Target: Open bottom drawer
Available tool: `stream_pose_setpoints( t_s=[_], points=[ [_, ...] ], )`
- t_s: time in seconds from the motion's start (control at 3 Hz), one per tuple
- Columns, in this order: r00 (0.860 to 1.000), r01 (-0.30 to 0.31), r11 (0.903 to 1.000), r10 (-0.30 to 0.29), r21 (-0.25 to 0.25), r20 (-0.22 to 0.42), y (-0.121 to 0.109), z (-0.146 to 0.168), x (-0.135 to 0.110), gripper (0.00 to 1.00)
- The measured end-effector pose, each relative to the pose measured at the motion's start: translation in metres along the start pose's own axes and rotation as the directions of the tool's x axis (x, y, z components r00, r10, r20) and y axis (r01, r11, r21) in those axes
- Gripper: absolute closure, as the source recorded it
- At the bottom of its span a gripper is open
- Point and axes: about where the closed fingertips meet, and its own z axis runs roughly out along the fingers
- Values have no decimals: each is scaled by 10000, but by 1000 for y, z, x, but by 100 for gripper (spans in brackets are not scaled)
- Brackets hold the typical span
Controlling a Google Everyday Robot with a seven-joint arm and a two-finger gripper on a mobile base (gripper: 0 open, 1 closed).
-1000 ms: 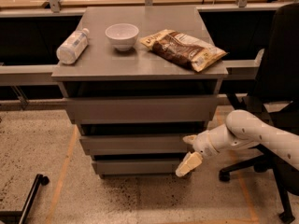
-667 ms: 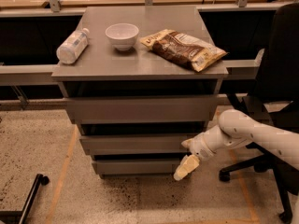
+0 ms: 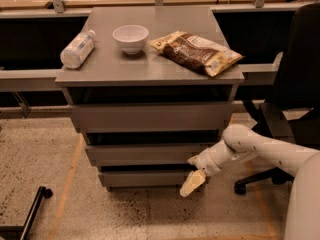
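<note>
The grey cabinet point(image 3: 150, 69) has three handle-less drawer fronts stacked below its top. The bottom drawer point(image 3: 145, 178) is the lowest and narrowest front, near the floor. My gripper point(image 3: 192, 176) comes in from the right on a white arm point(image 3: 260, 151). It sits at the right end of the bottom drawer front, just below the middle drawer point(image 3: 145, 153). One pale finger point(image 3: 191, 183) points down and left over the bottom drawer's right corner.
On the cabinet top lie a clear plastic bottle point(image 3: 77, 49), a white bowl point(image 3: 130, 37) and a brown chip bag point(image 3: 197, 53). A black office chair point(image 3: 295, 99) stands at the right. A black leg point(image 3: 22, 219) lies on the speckled floor at bottom left.
My gripper has moved a little left and down, from beside the middle drawer's right end toward the bottom drawer's right corner. The drawers have not moved.
</note>
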Motion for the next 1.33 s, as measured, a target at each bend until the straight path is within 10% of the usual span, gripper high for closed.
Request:
stream_pose_setpoints(
  t_s=[1.33],
  points=[
    [9736, -243, 9991, 313, -334, 2262, -47, 32, 33, 0]
  ],
)
